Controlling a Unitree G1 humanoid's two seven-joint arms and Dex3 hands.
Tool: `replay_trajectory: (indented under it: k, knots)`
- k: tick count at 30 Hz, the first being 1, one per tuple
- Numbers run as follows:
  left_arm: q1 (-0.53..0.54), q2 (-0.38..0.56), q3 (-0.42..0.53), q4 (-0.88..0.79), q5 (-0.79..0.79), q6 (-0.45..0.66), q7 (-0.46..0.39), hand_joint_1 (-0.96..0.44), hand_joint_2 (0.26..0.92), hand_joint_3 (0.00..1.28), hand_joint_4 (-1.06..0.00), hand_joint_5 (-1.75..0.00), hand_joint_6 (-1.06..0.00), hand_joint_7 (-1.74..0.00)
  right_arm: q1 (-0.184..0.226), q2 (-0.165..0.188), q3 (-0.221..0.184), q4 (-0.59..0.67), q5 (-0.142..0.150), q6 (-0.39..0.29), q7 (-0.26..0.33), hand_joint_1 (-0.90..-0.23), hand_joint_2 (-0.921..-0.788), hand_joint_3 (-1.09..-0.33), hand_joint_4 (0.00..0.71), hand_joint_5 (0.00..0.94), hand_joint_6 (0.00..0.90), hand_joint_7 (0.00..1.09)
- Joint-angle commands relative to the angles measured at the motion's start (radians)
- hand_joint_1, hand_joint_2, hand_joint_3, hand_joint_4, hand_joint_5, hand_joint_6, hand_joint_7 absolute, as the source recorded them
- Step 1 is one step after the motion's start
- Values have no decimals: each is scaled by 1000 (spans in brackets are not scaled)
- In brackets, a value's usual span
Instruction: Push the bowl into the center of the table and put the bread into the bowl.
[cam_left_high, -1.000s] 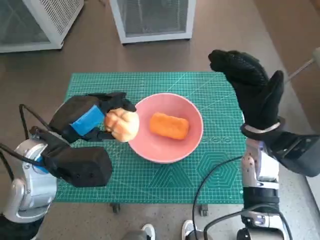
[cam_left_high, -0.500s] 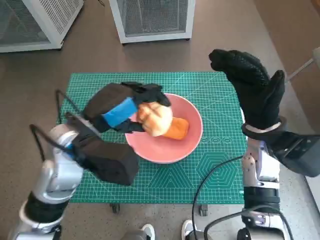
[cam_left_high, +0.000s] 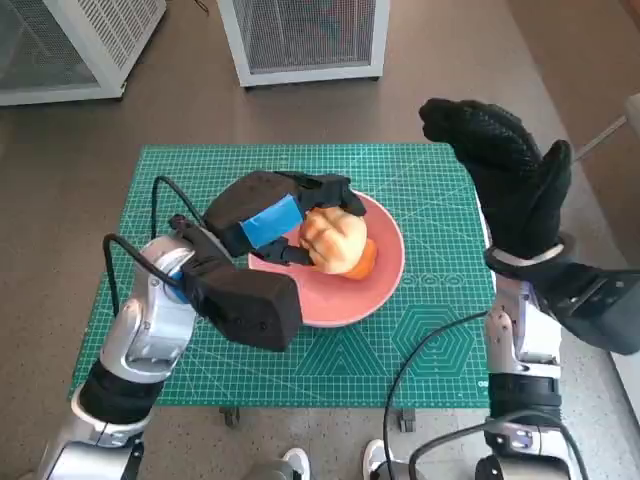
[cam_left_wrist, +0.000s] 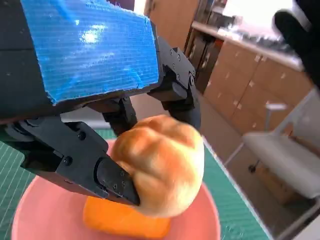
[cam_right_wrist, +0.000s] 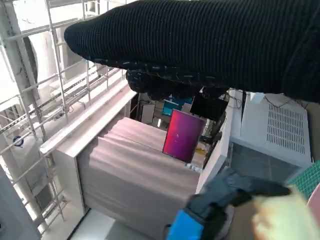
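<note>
You had the left robot hand (cam_left_high: 285, 218) pinching the bread roll (cam_left_high: 334, 238) between its fingers (cam_left_wrist: 115, 180), right over the pink bowl (cam_left_high: 385, 282). The roll sat just past the fingertips, hanging above an orange piece (cam_left_high: 364, 259) already lying in the bowl; I couldn't tell whether the two touched. The bowl looked about mid-mat on the green mat (cam_left_high: 440, 330) covering the desk, so I judged the push as done and the drop as the step in hand.

To do it well, you needed the roll low before letting go, close to the bowl floor beside the orange piece rather than on top of it, so it wouldn't bounce or roll over the rim. Spread the fingers slowly, then lift straight up so the fingertips didn't drag the roll or tip the bowl.

The right robot hand (cam_left_high: 505, 185) was raised off to the far side of the bowl, fingers spread, holding nothing. Fine to leave it parked there.
</note>
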Motion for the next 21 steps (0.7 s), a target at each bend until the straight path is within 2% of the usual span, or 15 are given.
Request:
replay_trajectory:
  k: [1, 8, 21]
  knots:
    - [-15, 21, -18, -47, 34, 79, -63, -307, 852, 17, -202, -34, -295, -62, 15, -7, -1, 3, 0, 7, 9, -639, -921, -762, 189, 0, 18, 425]
    - [-4, 21, -12, -73, 37, 122, -89, -397, 860, 12, -130, -2, -263, -10, 14, -4, 1, 2, 0, 7, 8, -635, -921, -763, 189, 0, 13, 425]
    - [40, 13, 75, -70, -66, 97, -47, -412, 873, 8, -114, 0, -258, -3, 22, 1, 3, -1, -5, 7, 0, -637, -921, -761, 189, 0, 12, 427]
